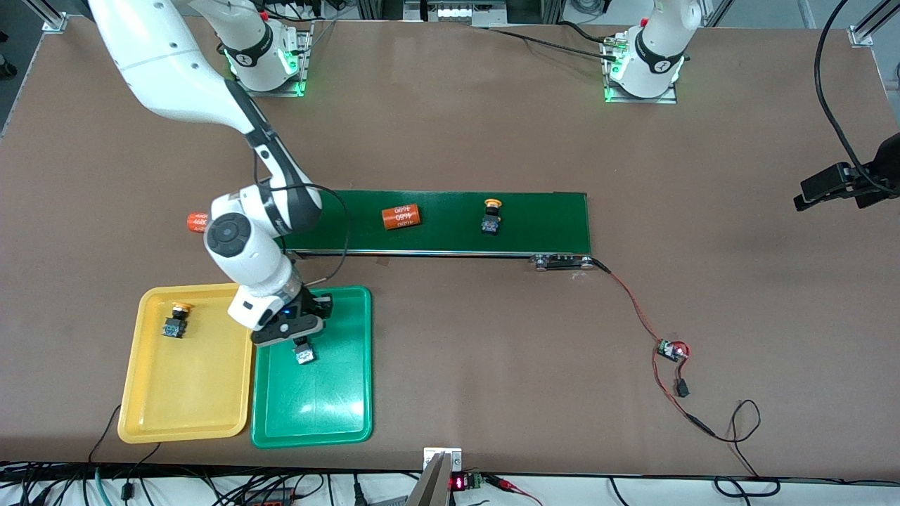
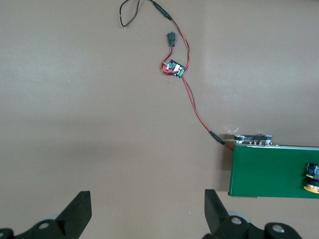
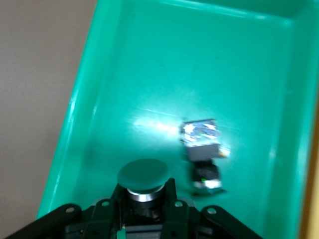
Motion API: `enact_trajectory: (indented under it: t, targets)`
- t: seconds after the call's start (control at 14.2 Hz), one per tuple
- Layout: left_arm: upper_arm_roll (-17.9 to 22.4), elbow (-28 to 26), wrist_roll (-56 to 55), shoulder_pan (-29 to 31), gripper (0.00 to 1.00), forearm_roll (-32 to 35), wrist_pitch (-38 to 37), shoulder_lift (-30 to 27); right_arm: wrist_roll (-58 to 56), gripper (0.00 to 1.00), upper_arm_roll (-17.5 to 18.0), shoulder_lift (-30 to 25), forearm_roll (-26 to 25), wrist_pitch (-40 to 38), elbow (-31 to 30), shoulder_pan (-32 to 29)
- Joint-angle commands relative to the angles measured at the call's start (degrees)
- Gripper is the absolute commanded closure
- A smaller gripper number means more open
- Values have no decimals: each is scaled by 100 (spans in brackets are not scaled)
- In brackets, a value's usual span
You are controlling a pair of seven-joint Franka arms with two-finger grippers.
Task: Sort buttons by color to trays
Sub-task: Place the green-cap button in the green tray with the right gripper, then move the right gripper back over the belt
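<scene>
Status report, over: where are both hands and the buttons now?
Right hand over green tray, shut on green button. Left hand open, waiting over bare table. Yellow tray holds one yellow button; another on conveyor.

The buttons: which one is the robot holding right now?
The green-capped button, clamped in the right gripper over the green tray. The two yellow-capped ones lie free: one in the yellow tray, one on the belt.
</scene>
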Motion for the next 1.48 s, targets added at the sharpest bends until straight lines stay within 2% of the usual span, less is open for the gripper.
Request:
enact_trajectory:
  t: [0.0, 0.07, 0.14, 0.21, 0.35, 0.42, 0.49, 0.71, 0.99, 1.41]
  targets:
    - [-13, -482, -3, 43, 0, -20, 234, -356, 81, 56, -25, 159, 2, 25, 244, 61]
    - [-13, -509, -13, 43, 0, -11, 226, -374, 81, 37, -25, 159, 10, 25, 244, 61]
    - [-13, -527, -13, 43, 0, -11, 217, -418, 81, 31, -25, 150, 10, 25, 244, 61]
    - [-13, -597, -31, 34, 0, -11, 217, -444, 63, 30, -43, 150, 10, 25, 244, 61]
    - [-13, -615, -31, 43, 0, -11, 243, -445, 46, 30, -349, 98, 45, 16, 244, 226]
    - [-13, -615, -31, 34, 0, -11, 278, -445, 54, 24, -490, 2, 63, -36, 218, 376]
    - [-13, -615, -31, 34, 0, -11, 287, -453, 54, 0, -543, -77, 159, -98, 148, 438]
    - [-4, -615, -31, 43, 0, -11, 287, -445, 63, 0, -561, -463, 213, -474, -150, 430]
    - [13, -615, -31, 78, 0, -11, 287, -445, 580, 0, -553, -1044, 239, -1704, -265, 430]
    - [-22, -588, -31, 69, 0, -11, 296, -445, 1196, 0, -289, -1861, 257, -2575, -731, 395]
